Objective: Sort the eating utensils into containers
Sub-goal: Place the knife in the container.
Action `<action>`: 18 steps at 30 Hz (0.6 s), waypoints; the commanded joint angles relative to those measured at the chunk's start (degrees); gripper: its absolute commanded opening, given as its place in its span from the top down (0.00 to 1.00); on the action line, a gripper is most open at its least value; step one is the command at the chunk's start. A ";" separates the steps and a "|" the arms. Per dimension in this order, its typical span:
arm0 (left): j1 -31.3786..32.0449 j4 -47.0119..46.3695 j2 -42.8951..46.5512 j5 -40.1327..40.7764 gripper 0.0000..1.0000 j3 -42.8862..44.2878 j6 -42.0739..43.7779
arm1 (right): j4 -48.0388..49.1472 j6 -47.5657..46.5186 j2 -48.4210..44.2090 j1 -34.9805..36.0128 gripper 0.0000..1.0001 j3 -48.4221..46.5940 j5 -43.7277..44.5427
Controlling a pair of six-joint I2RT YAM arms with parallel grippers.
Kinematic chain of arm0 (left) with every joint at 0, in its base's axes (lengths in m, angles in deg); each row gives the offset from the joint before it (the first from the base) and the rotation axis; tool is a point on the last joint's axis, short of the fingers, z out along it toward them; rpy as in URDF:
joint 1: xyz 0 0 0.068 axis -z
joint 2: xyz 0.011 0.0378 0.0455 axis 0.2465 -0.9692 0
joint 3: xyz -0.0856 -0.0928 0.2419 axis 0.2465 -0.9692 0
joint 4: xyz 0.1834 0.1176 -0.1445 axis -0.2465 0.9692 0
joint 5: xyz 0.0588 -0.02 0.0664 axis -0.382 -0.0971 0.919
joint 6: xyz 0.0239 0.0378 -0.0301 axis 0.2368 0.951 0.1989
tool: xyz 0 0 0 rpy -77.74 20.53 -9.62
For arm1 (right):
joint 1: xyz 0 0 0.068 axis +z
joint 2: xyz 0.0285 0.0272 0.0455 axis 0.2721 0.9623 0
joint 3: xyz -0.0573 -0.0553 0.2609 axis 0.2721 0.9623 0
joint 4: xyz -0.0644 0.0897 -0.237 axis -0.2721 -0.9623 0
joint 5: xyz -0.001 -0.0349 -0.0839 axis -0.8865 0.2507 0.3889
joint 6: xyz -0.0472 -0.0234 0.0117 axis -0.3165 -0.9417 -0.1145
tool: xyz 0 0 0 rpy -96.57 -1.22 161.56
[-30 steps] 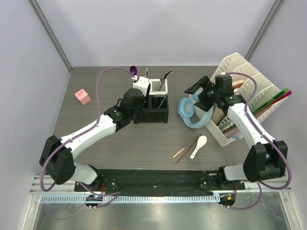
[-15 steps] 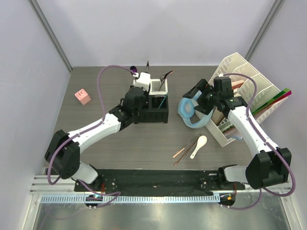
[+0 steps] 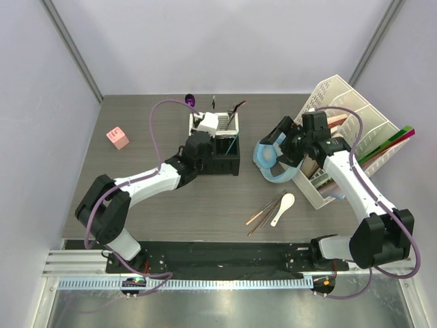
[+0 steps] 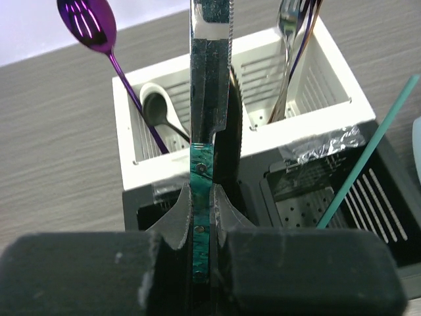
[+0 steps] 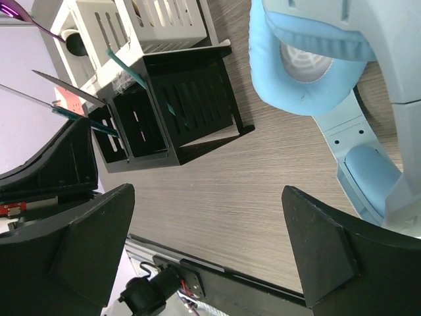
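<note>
Green-handled knife (image 4: 209, 99), blade up, pinched at its handle by the left gripper (image 4: 199, 220) directly above the caddy (image 4: 151, 168), near a black-white compartment divider. Risk: the handle snags that rim, tipping the caddy. Right gripper (image 5: 210, 250) gapes empty, right of the caddy.

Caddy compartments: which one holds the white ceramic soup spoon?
The left white compartment, shared with the purple spoon; the right white compartment holds forks.

pink block (image 3: 117, 138) | blue headphones (image 3: 263, 157) (beside rack) | white rack (image 3: 332, 87)
</note>
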 commanded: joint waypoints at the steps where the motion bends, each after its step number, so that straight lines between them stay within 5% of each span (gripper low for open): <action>1: -0.01 -5.24 0.50 1.73 1.00 -1.31 -2.70 | -0.73 -1.48 1.26 0.38 0.00 -2.92 -0.29; 18: -0.01 1.08 1.81 0.94 0.97 -4.04 -6.83 | 0.50 -1.57 3.28 0.99 0.00 -1.51 -0.82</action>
